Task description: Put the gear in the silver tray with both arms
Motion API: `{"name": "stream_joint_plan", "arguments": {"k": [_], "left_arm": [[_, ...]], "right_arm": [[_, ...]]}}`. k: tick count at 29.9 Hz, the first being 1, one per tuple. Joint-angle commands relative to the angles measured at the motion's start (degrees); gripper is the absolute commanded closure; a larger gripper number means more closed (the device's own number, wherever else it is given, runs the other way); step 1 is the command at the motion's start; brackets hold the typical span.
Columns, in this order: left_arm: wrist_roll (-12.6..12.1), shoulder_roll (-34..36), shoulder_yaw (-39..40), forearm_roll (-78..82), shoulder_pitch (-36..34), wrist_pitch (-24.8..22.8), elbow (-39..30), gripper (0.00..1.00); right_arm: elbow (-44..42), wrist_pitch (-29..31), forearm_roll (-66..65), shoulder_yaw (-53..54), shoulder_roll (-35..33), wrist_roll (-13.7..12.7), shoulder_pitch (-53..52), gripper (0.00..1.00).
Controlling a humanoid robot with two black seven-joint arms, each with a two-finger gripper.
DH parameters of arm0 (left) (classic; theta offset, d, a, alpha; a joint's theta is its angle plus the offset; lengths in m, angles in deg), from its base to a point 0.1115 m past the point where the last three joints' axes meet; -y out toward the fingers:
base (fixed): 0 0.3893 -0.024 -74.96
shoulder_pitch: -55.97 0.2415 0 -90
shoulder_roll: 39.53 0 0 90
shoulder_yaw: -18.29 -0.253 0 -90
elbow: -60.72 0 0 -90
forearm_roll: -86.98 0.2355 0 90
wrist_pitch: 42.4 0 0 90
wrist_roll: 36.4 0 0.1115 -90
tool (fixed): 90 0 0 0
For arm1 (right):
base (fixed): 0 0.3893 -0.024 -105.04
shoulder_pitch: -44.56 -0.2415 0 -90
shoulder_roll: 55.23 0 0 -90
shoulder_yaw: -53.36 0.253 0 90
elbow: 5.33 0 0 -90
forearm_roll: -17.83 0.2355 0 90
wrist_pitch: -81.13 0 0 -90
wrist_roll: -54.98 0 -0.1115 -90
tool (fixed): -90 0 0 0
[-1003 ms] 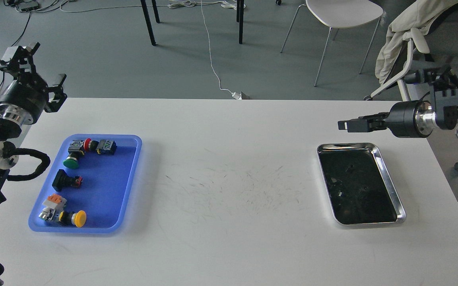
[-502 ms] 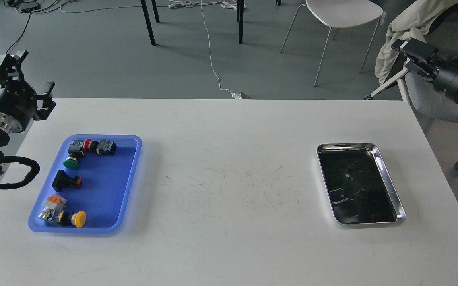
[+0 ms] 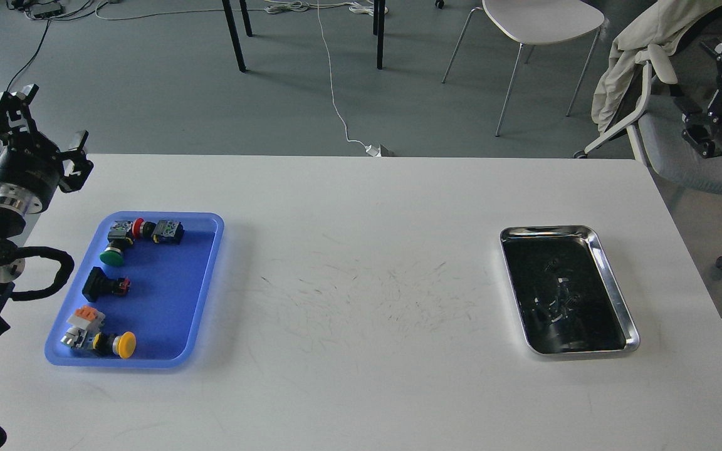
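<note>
The gear, several push-button switch parts, lies in a blue plastic tray (image 3: 167, 294) at the table's left: a green-capped one (image 3: 112, 255), a red one (image 3: 138, 227), a black one (image 3: 101, 285) and a yellow one (image 3: 125, 344). The silver tray (image 3: 546, 230) sits at the right with nothing on its dark, reflective bottom. My left gripper (image 3: 42, 127) hovers open above the table's far left corner, behind the blue tray, holding nothing. My right gripper (image 3: 712, 94) is raised off the table's far right side, open and empty, well away from the silver tray.
The white table (image 3: 361, 376) carries faint scuff marks in the middle. Behind it stand a white chair (image 3: 539, 25), dark table legs (image 3: 234, 37) and a floor cable (image 3: 336, 106). A grey chair with a beige jacket (image 3: 637, 44) stands close to my right arm.
My right arm has swung up and to the right, from just above the silver tray's far edge to beyond the table's side. My left gripper shifted slightly left and stays open.
</note>
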Motion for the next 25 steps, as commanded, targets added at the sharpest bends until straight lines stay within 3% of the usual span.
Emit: {"name": "stream_joint_plan", "arguments": {"k": [1,11,15,25], "left_arm": [[0.0,-2.5,2.15,-0.66,-0.47,0.0,-0.51,0.01],[0.0,-3.21,1.45,-0.58,-2.32,0.0,0.36,0.01],[0.0,-4.35,0.05,-0.49,-2.49,0.0,0.45,0.01],[0.0,-8.66,-0.22,-0.05,-3.11,0.0,0.36,0.01]], "right_arm": [[2.68,-3.75,0.58,4.61,-0.09,0.15,1.94,0.06],[7.0,-5.78,0.5,9.11,4.56,0.68,9.06,0.01],[6.74,-5.96,0.32,9.63,5.97,2.35,9.33,0.01],[7.08,-5.87,0.49,11.92,8.17,2.4,9.33,0.01]]}}
